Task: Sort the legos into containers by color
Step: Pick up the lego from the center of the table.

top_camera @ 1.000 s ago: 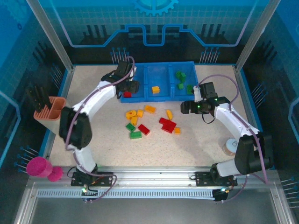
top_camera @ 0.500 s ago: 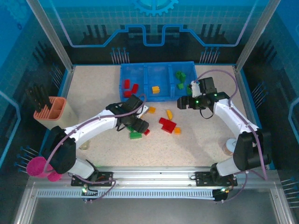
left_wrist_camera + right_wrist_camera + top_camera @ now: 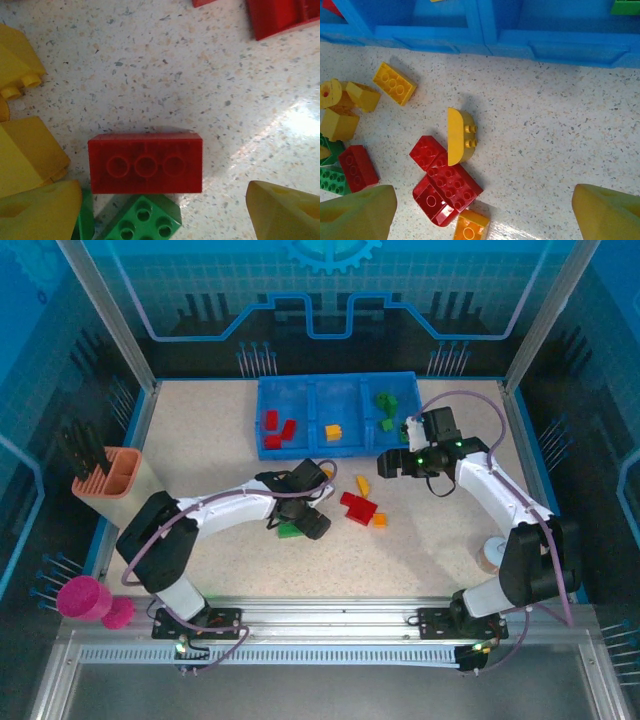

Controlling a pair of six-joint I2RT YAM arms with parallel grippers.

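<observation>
Left claw point(image 3: 161, 212) spread over red brick point(image 3: 145, 162), green brick point(image 3: 142, 220) touching it, right claw point(image 3: 482, 212) spread beside tray point(image 3: 555, 47)

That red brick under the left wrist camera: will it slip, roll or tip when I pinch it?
The red brick looks like rigid plastic, so it probably won't deform. It lies flat with straight sides, so rolling seems unlikely. Its smooth faces may slip, and the green brick next to its edge could shift.
</observation>
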